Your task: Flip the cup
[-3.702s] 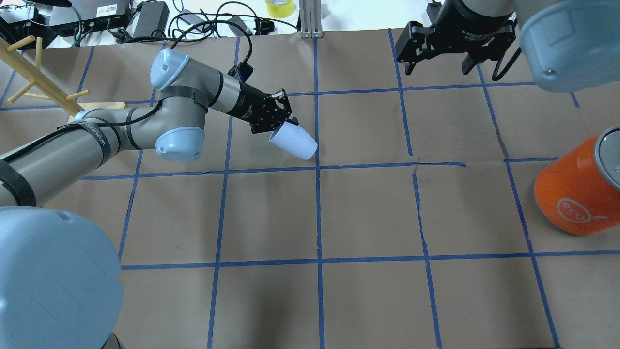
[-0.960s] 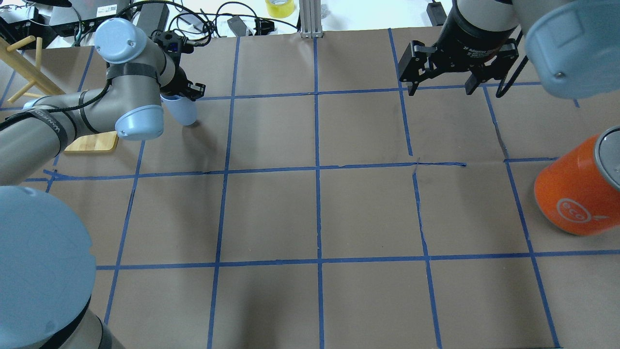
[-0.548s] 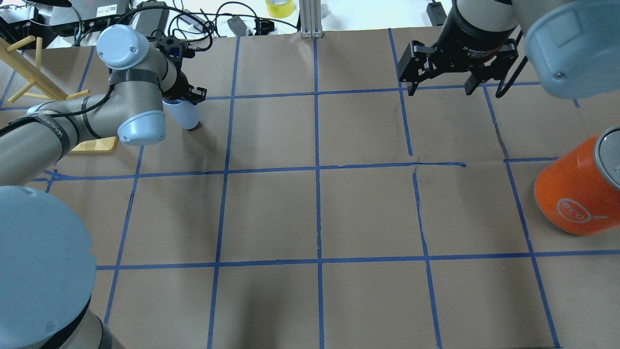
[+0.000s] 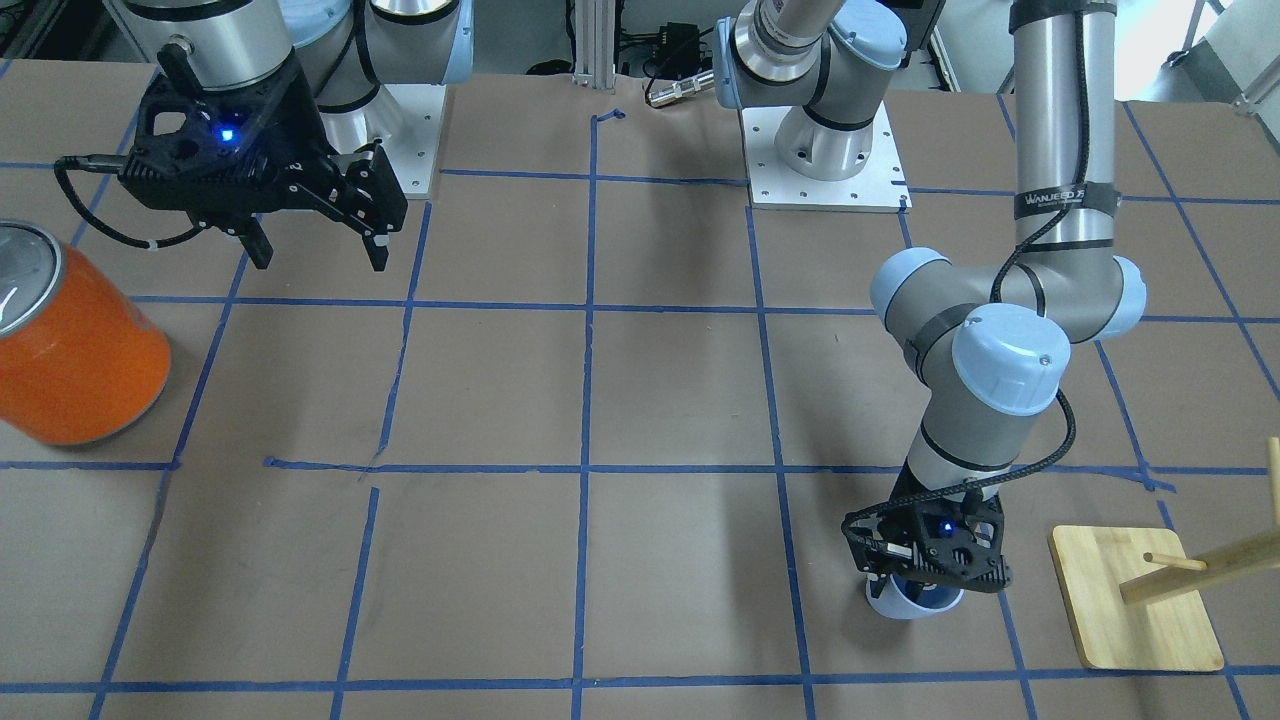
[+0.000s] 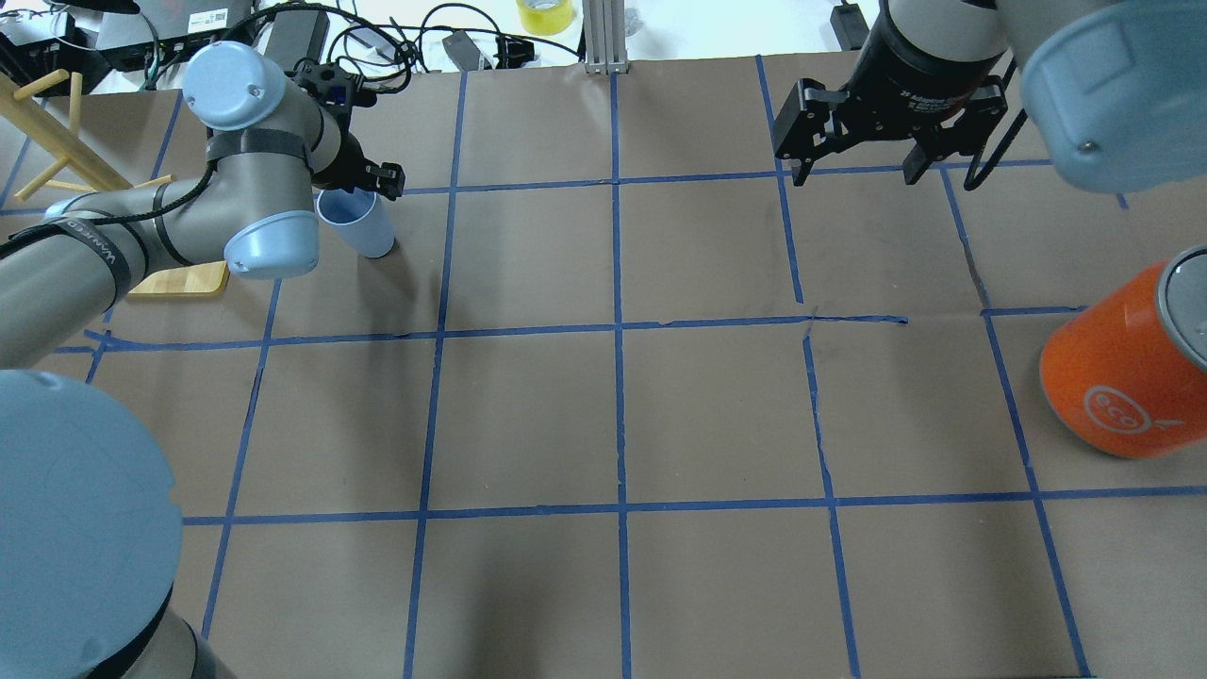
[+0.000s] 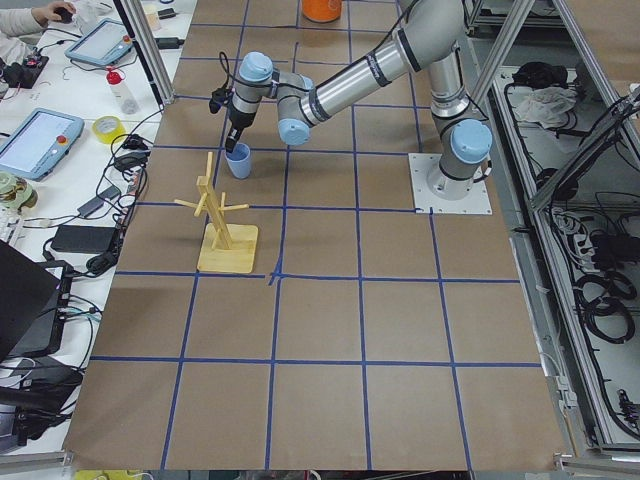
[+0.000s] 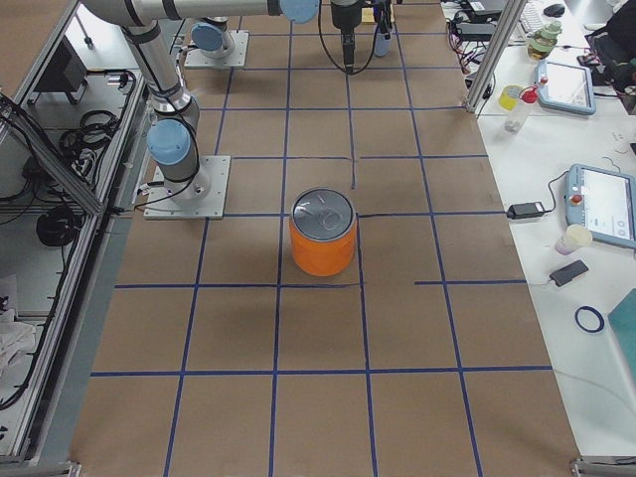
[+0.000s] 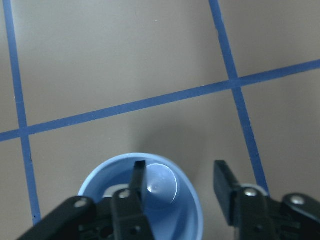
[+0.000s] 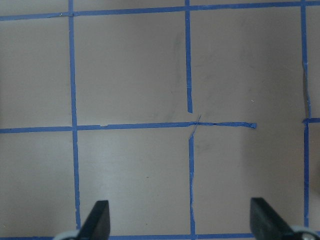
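- The cup (image 5: 358, 224) stands on the brown table (image 5: 717, 415) with its open mouth facing up.
- It is on the robot's left side of the table, far out from the robot. It is just beside the flat foot of the wooden rack (image 4: 1135, 600).
- The left wrist view looks right down into the cup. The round bottom shows inside, so the cup is the right way up.
- The left claw (image 8: 180, 165) is over the cup with its two fingers apart.
- One finger (image 8: 137, 180) is inside the cup and the other is outside. The cup's wall is between them, with space to spare, so the claw is not squeezing the cup.
- The right claw (image 5: 853, 160) hangs over a bare part of the table, far from the cup. Its fingers are wide apart and it holds nothing.
- The big orange can (image 5: 1122, 377) sits well away on the robot's right side. Nothing touches it.
- I think the flip is as good as done, because the cup looks set down, standing by itself with its mouth up.
- I think the only thing left is for the left claw to go straight up and out.
- The finger inside could catch the rim and tip the cup over, so that move needs care.
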`<move>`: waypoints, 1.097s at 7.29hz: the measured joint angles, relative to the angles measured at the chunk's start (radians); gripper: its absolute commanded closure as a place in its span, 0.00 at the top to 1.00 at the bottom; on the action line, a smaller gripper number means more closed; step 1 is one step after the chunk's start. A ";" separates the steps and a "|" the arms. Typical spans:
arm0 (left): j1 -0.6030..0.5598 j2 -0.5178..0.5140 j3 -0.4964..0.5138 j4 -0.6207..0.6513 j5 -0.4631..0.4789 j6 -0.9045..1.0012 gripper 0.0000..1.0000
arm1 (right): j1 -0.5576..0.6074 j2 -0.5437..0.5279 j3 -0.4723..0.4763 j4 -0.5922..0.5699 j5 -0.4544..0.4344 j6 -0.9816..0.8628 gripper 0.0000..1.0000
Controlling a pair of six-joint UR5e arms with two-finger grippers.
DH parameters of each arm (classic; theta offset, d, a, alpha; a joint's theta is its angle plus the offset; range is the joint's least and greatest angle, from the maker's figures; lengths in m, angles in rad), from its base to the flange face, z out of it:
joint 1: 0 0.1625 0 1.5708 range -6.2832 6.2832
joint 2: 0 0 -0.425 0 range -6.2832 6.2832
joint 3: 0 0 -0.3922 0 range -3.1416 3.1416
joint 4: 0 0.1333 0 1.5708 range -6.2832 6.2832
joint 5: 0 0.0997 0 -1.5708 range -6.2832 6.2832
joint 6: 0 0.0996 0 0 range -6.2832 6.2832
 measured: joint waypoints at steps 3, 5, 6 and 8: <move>-0.015 0.120 0.080 -0.372 0.008 -0.047 1.00 | 0.000 0.000 0.000 -0.002 0.002 0.000 1.00; -0.051 0.241 0.120 -0.637 0.011 -0.155 1.00 | 0.000 0.000 0.001 -0.002 0.002 0.000 1.00; -0.080 0.305 0.132 -0.740 0.013 -0.225 1.00 | 0.000 0.000 0.001 -0.002 0.002 0.000 1.00; -0.114 0.422 0.161 -0.894 0.011 -0.311 1.00 | 0.000 0.000 0.002 -0.002 0.002 0.000 1.00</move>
